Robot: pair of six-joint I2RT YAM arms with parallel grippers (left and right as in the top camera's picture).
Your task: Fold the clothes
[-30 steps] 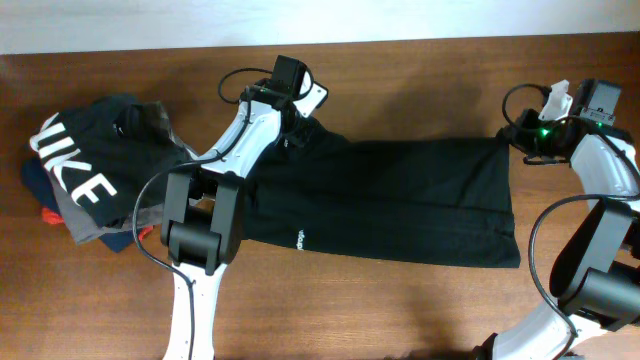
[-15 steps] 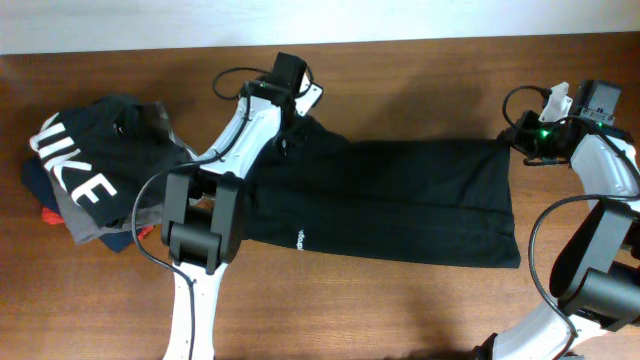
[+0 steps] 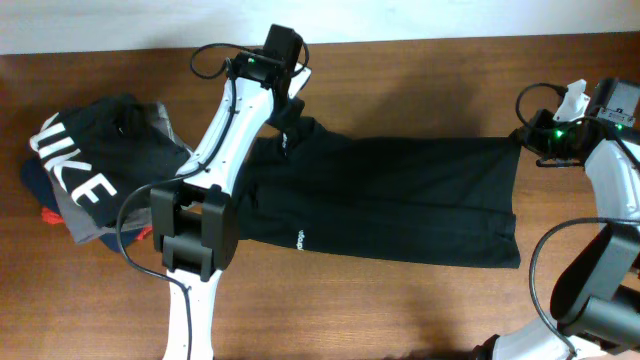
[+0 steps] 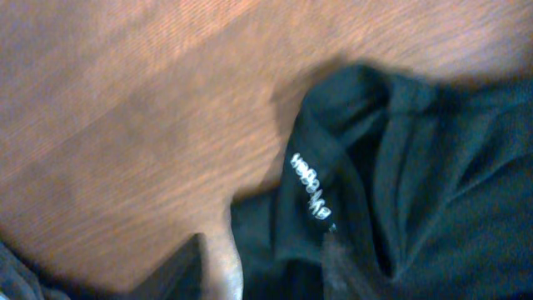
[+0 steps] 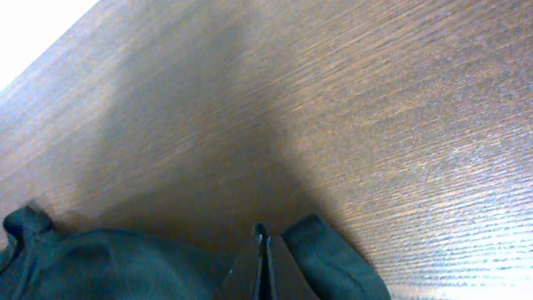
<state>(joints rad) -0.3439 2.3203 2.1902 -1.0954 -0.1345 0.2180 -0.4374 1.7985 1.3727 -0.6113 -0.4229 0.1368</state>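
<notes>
Overhead: the pair of black trousers lies stretched across the middle of the desk (image 3: 400, 310). It looks soft and light and will sag, so waistband and leg-hem corners are the best holds. Another garment (image 3: 75, 165) reads "NIKE".

Left wrist: the left gripper (image 4: 265, 271) has jaws apart over the waist end, holding nothing. The white lettering (image 4: 310, 185) is blurred and unreadable.

Right wrist: the right gripper (image 5: 265, 254) has jaws closed, pinching the trousers' leg hem.

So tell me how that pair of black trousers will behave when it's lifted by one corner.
Probably floppy: the pair of black trousers lies flat with soft creases, and its waist end bunches in folds. Likely light: the right claw pinches just one corner. It may slide rather than snag on the smooth wooden table.
</notes>
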